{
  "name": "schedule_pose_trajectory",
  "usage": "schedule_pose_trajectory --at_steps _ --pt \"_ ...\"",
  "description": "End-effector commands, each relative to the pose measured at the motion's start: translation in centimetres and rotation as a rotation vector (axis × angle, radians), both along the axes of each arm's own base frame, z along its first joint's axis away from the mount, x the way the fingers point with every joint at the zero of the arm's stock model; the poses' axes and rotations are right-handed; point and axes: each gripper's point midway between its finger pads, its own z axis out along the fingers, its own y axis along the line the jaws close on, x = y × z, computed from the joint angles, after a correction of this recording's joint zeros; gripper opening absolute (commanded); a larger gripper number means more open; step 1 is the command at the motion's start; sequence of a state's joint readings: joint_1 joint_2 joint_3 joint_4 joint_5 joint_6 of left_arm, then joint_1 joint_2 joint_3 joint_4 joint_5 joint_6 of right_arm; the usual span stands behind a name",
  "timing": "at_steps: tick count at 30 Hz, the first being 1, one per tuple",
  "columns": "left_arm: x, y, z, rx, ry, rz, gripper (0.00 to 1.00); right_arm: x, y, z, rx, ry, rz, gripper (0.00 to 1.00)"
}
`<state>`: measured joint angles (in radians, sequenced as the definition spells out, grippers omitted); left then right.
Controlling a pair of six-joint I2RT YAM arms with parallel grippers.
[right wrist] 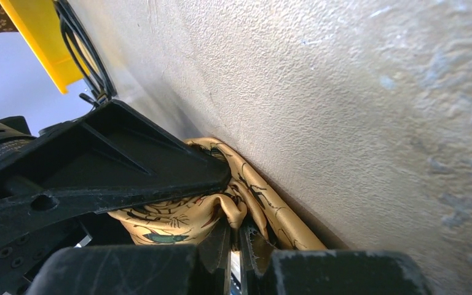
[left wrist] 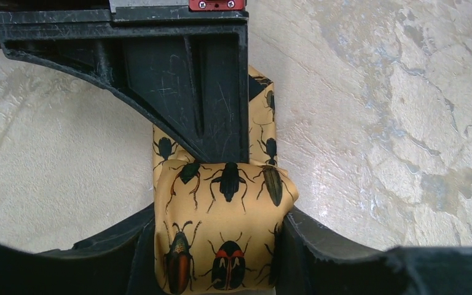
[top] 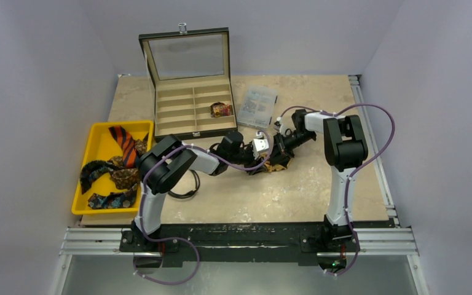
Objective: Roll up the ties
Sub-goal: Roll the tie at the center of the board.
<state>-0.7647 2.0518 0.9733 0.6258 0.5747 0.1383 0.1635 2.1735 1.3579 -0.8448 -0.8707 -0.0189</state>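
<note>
Two grips on the tie (left wrist: 221,184) (left tool (left wrist: 216,246) round its roll, right tool (right wrist: 237,238) pinching) well off table (top: 310,190) edges

This is a robotics lab, more exactly a closed test cell. Plain grey walls (top: 31,92) stand on three sides of the table (top: 319,190). Two robot arms (top: 160,175) with loose purple cables (top: 394,132) are bolted beside aluminium rails (top: 252,241), and ties (top: 123,142) lie in a yellow tray (top: 101,147).
</note>
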Motion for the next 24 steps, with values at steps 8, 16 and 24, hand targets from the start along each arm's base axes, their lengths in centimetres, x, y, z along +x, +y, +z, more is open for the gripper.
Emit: schedule_pose_trajectory --at_steps 8,16,24 --pt "-4.2 5.4 -2.9 0.32 0.113 -0.031 0.0 -1.4 1.0 1.2 -0.018 -0.198 0.094 0.21" --pt "-6.7 9.3 -7.3 0.543 0.225 -0.067 0.0 -1.8 1.9 6.9 0.115 -0.312 0.126 0.3" --pt "-5.6 9.1 -6.7 0.601 0.233 0.036 0.0 -2.0 2.2 6.9 0.138 -0.275 0.097 0.47"
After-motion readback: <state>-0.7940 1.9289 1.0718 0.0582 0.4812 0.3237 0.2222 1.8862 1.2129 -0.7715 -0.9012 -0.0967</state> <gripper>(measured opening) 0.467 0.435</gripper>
